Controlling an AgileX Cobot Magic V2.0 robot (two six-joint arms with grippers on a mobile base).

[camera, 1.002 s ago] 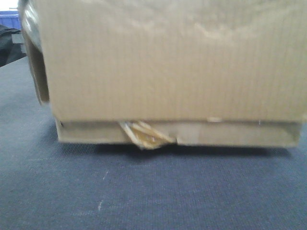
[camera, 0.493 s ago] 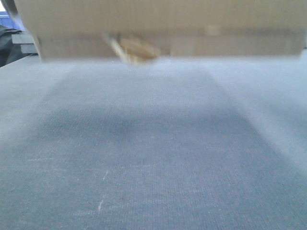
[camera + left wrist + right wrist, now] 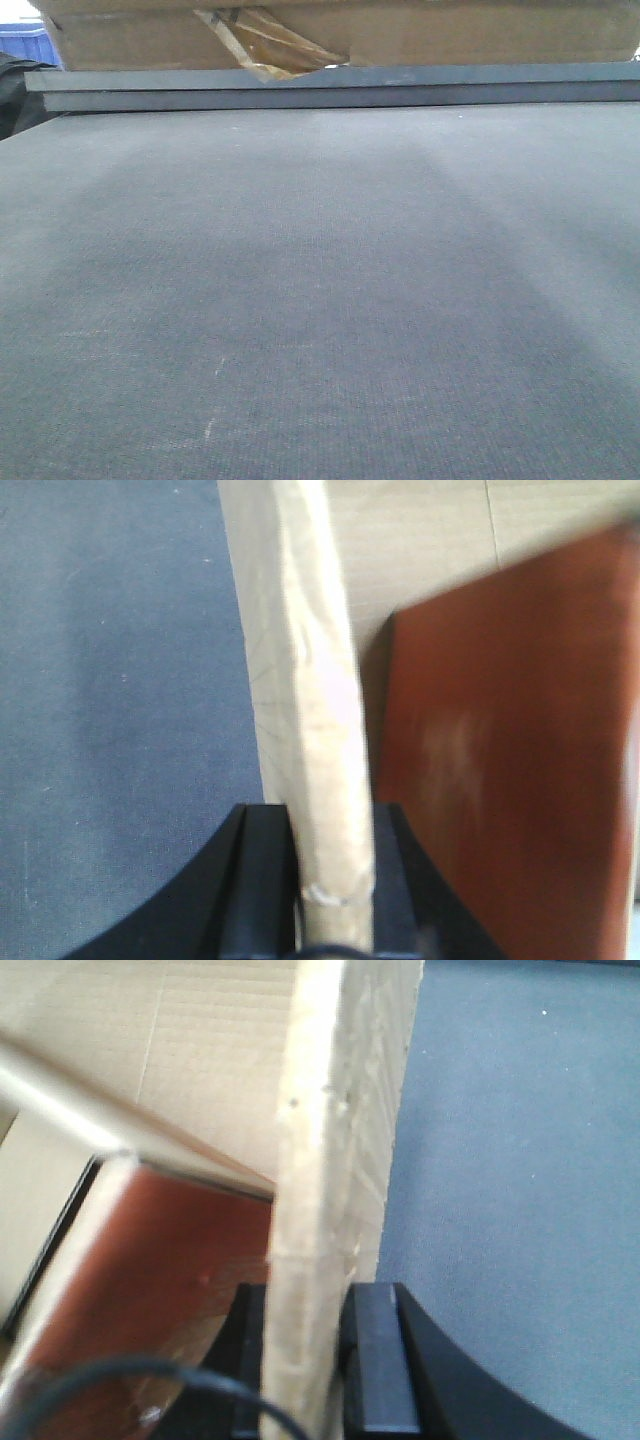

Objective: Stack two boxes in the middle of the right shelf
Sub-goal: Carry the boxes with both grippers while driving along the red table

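In the front view only the lower strip of the thin flat box (image 3: 450, 35) shows at the top edge, held above the table, with torn yellowish tape (image 3: 265, 45) hanging from it. The large box is cut off above that frame. In the left wrist view my left gripper (image 3: 330, 815) is shut on an upright pale cardboard wall (image 3: 315, 680). My right gripper (image 3: 310, 1295) is likewise shut on a cardboard wall (image 3: 330, 1140) in the right wrist view. I cannot tell which box each wall belongs to. The shelf is out of view.
The dark blue-grey table top (image 3: 320, 300) spreads below, with a grey ledge (image 3: 400, 88) along its far side. A blue crate (image 3: 22, 42) and a black object (image 3: 12, 95) sit far left. A reddish-brown panel (image 3: 510, 760) lies beside the gripped wall.
The stacked boxes have risen off the table. They filled the front view a second ago, and now only the thin box's lower strip shows at the top.
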